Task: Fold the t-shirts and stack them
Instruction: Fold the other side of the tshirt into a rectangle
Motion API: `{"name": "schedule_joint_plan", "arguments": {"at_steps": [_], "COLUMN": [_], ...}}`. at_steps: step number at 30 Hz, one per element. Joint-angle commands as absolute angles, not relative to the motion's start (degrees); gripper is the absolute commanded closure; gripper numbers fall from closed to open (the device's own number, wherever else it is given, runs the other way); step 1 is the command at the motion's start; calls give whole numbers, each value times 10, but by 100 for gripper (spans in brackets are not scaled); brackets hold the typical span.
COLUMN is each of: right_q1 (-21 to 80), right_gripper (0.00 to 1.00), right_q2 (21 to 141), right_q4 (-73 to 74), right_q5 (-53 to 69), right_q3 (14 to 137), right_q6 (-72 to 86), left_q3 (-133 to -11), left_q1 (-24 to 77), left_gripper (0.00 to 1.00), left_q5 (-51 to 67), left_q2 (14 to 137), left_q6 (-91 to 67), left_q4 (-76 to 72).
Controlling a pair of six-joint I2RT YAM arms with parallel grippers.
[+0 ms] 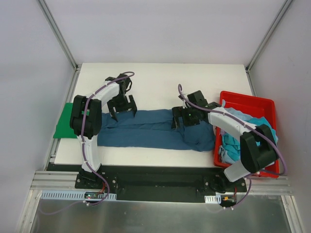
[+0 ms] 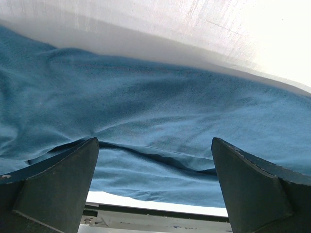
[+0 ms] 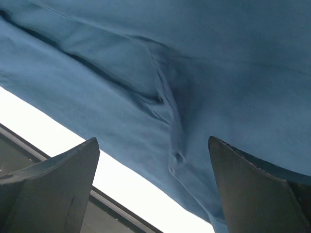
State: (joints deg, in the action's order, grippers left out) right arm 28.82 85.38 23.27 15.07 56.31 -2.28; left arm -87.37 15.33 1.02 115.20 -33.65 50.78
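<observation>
We find open worktop (image 1: 160, 80) beyond the blue shirt (image 1: 146, 133); the red bin (image 1: 248, 98) blocks the right edge, a green shirt (image 1: 65, 121) the left.

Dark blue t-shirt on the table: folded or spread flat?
Partly folded. The dark blue t-shirt lies as a long band across the table, a layer edge running lengthwise; its right end is already folded over crosswise.

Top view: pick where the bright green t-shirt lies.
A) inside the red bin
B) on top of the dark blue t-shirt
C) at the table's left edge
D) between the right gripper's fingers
C: the green t-shirt lies flat at the left edge of the table, well apart from the red bin and the dark blue t-shirt.
</observation>
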Motion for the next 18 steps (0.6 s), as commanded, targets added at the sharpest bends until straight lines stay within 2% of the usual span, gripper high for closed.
{"name": "schedule_joint_plan", "arguments": {"at_steps": [1,7,9,14,18], "right_q1": [322,371,373,345,287], "right_gripper": [4,4,4,4,4], "right_q2": [899,897,878,823,809], "right_q4": [187,171,176,199,188], "right_q5": [230,352,349,252,264], "right_q3": [614,581,576,563,525], "right_q6": [-2,34,35,64,119], "left_q3": [-875,-884,-891,-902,-901], "left_q1": [154,153,153,154,156], "left_gripper": [1,1,1,1,1], "left_q5": [4,4,11,31,40], "left_q2": [1130,1129,1129,1122,1114], "left_q6": [-340,-337,-335,-332,-329], "left_q4": [516,517,517,517,515]}}
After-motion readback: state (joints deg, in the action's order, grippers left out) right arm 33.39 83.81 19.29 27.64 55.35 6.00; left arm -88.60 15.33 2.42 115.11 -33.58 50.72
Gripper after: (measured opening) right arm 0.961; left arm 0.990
